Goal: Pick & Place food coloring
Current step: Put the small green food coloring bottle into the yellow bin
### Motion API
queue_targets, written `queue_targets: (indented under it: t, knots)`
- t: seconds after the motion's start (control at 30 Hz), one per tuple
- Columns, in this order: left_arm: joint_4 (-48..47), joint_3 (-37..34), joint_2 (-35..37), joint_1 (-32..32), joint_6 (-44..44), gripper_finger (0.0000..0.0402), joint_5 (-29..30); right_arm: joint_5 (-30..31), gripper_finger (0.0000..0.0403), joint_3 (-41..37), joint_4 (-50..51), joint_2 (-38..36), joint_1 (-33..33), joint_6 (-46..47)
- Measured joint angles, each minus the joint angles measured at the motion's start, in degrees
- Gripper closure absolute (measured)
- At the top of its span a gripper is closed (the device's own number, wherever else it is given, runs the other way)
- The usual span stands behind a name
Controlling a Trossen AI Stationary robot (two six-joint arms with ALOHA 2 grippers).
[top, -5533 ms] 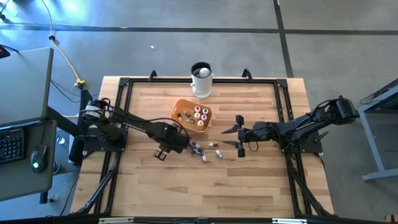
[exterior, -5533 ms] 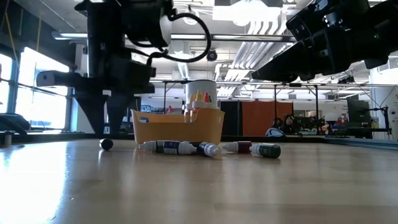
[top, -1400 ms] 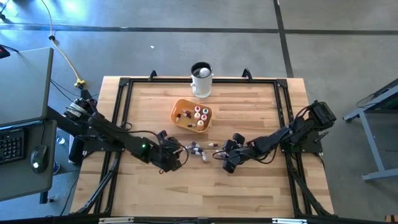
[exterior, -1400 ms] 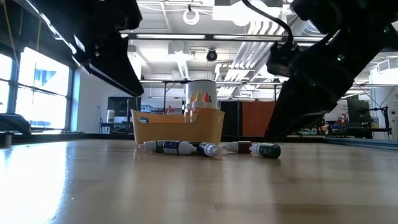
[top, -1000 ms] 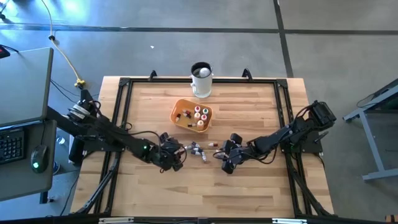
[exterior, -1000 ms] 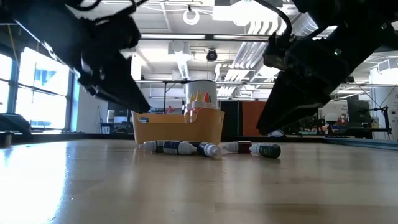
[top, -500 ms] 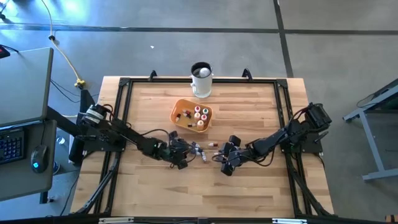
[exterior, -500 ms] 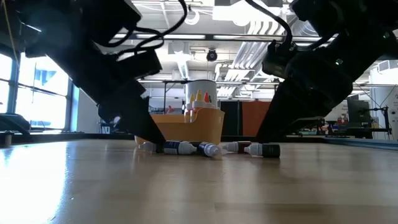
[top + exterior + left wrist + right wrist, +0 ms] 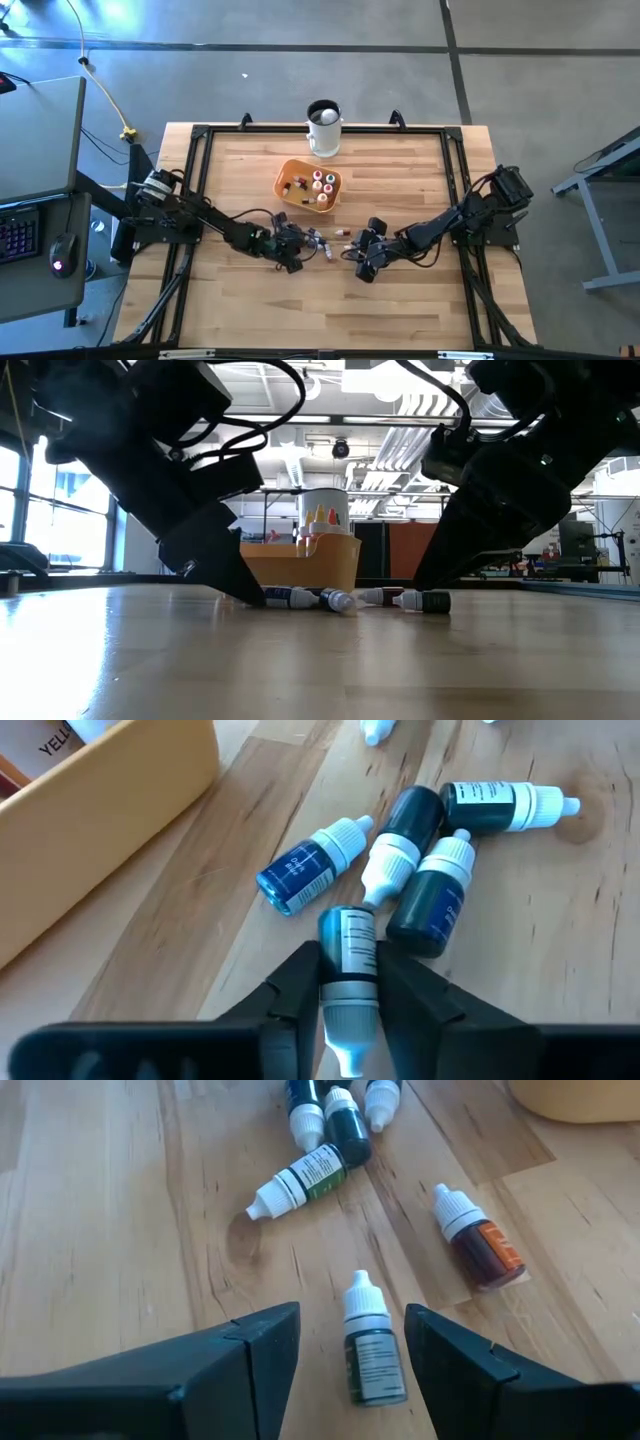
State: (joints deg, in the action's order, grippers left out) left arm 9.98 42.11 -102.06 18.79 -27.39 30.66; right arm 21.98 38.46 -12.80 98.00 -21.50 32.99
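Two grips differ: your left gripper (image 9: 347,995) pinches one bottle (image 9: 347,952) at the cluster's edge, beside the bowl (image 9: 307,185); your right gripper (image 9: 345,1342) straddles another bottle (image 9: 372,1352), jaws open, bare table (image 9: 400,310) around.

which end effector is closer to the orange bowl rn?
Left. The left end effector sits just in front of the orange plastic bowl, closing around a small dark dropper bottle lying on the table. The right end effector is farther off, open around another bottle.
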Motion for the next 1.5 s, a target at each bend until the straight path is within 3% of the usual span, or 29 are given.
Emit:
queue_targets:
  t: [0.13,0.37,0.6,0.67,0.73,0.97,1.17,1.37,1.5]
  knots:
    - [-0.99,-0.04,0.80,-0.04,0.03,0.0336,0.31,-0.06,0.0226,0.00,0.01,0.00,0.00,-0.01]
    - [-2.30,-0.24,6.00,-0.06,3.28,0.0318,4.48,-0.68,0.0226,0.02,0.01,0.00,0.00,-0.01]
    - [-8.12,1.68,12.67,-1.05,13.57,0.0315,20.85,-0.68,0.0226,0.04,0.01,0.00,0.00,0.01]
    - [-9.36,1.88,13.49,-2.85,17.51,0.0315,22.64,-0.74,0.0226,0.04,0.05,0.00,0.00,0.07]
    - [-9.64,2.10,13.75,-5.89,19.86,0.0315,20.11,-1.19,0.0226,0.04,-0.07,0.00,0.00,0.01]
    - [-9.93,2.09,13.00,-18.29,18.68,0.0314,-1.49,-1.42,0.0226,0.04,-0.42,0.00,0.22,0.00]
    - [-10.60,2.10,12.95,-23.07,18.13,0.0314,-3.55,-1.14,0.0226,0.04,-0.52,0.00,0.22,-0.02]
    - [-10.51,2.10,12.81,-23.80,18.55,0.0311,-4.55,-1.14,0.0226,0.04,-0.54,0.00,0.17,-3.53]
    - [-10.54,2.10,12.81,-23.68,18.57,0.0285,-4.49,-3.18,0.0226,0.04,0.01,0.00,0.17,-3.51]
